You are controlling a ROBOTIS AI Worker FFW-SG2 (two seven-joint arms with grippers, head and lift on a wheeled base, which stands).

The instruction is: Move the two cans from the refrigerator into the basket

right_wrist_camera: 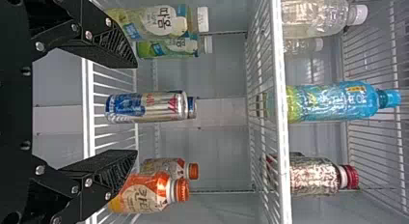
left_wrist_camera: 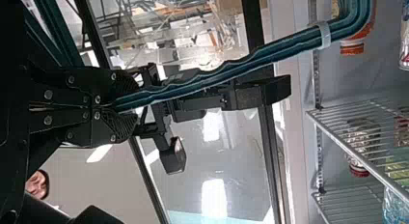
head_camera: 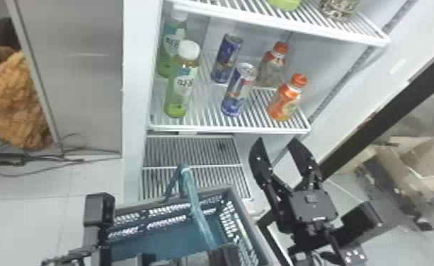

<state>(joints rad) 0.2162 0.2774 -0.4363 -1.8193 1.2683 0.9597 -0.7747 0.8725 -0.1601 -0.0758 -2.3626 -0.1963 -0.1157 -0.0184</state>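
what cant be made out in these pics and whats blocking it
Rear can: right wrist view, mostly hidden behind the front can.
Basket's near side: head view, blocked by the left arm.
Green item on the upper shelf: head view, cut off by the top edge.

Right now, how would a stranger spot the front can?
Inside the refrigerator, find the wire shelf with the orange-capped bottles. Between those and the green bottles, the front can stands upright, nearer the shelf's front edge than the back can.
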